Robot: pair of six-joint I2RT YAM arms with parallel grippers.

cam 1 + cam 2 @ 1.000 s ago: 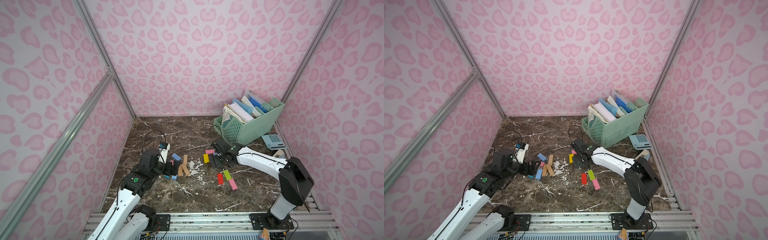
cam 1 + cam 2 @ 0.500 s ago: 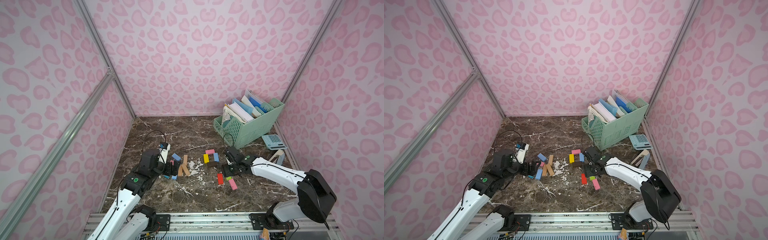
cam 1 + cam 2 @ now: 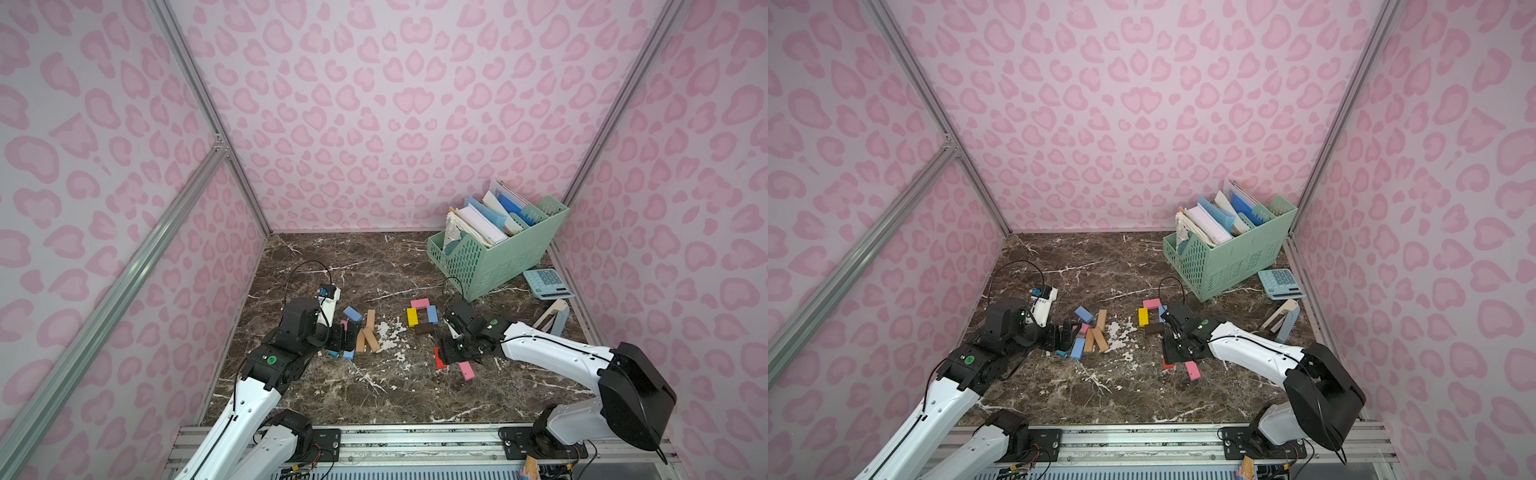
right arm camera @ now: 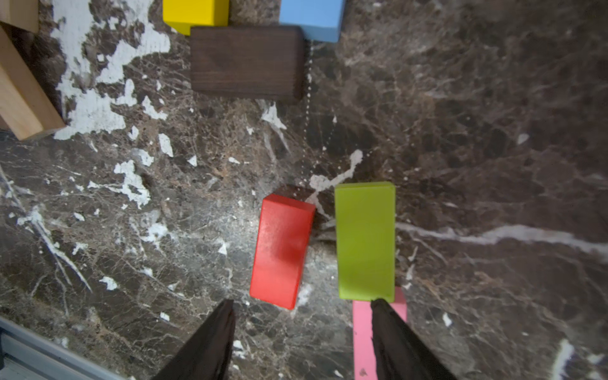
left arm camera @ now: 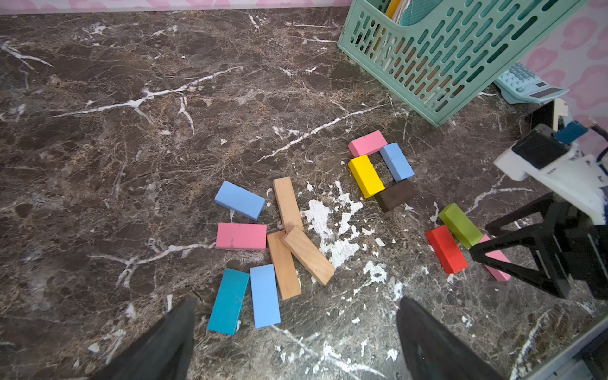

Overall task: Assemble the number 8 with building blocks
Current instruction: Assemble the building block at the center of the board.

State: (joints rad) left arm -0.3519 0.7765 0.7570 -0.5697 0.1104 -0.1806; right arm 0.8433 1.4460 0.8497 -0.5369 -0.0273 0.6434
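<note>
Four building blocks form one square loop: pink (image 3: 419,303), yellow (image 3: 412,317), light blue (image 3: 432,314) and dark brown (image 3: 424,328). The full number 8 does not show. Nearer the front lie a red block (image 4: 281,250), a green block (image 4: 365,240) and a pink block (image 4: 362,339). My right gripper (image 4: 301,306) hovers over these three, open, with only marble between its fingers; one fingertip (image 4: 378,306) overlaps the pink block. My left gripper (image 5: 296,316) is open beside a loose cluster of tan (image 5: 288,204), pink (image 5: 241,236), light blue (image 5: 239,199) and teal (image 5: 228,301) blocks.
A mint-green file basket (image 3: 498,257) full of papers stands at the back right, with a calculator (image 3: 547,283) beside it. A small beige and grey object (image 3: 552,316) leans near the right wall. Walls close in on three sides.
My right gripper has pulled back from the square loop toward the front and now sits over the red, green and pink blocks with its jaws narrower. The left arm has not moved.
</note>
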